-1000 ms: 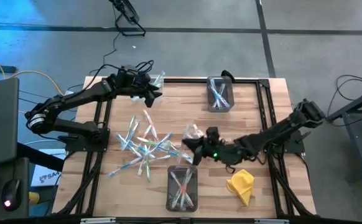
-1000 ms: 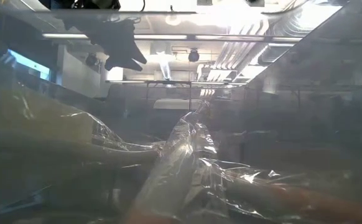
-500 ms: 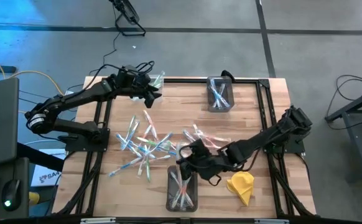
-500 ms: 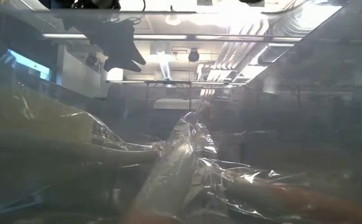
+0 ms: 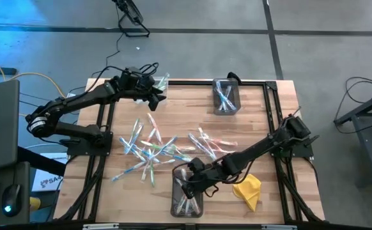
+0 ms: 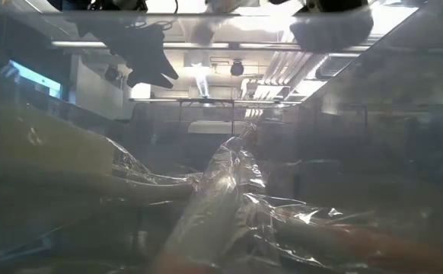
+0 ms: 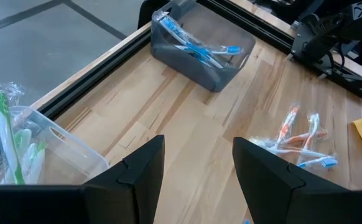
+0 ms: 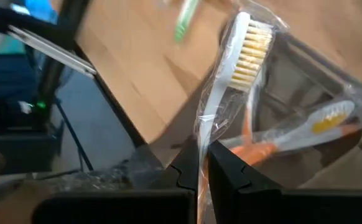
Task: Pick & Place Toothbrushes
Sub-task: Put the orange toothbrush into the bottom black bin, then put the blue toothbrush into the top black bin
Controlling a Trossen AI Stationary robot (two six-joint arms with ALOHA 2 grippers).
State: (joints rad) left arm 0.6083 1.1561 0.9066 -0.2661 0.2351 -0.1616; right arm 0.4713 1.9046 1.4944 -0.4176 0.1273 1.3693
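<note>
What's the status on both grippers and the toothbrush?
Right gripper shut on wrapped toothbrush, over near bin. Left gripper open, idle by the far-left clear bin. Nothing blocking.

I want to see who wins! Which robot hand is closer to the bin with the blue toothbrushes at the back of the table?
Left. The left gripper hovers open just beside the clear bin with green toothbrushes. The right gripper is far away over the near bin, shut on a wrapped toothbrush.

Crinkled plastic wrap (image 6: 229, 198) seemingly hides the low view.
</note>
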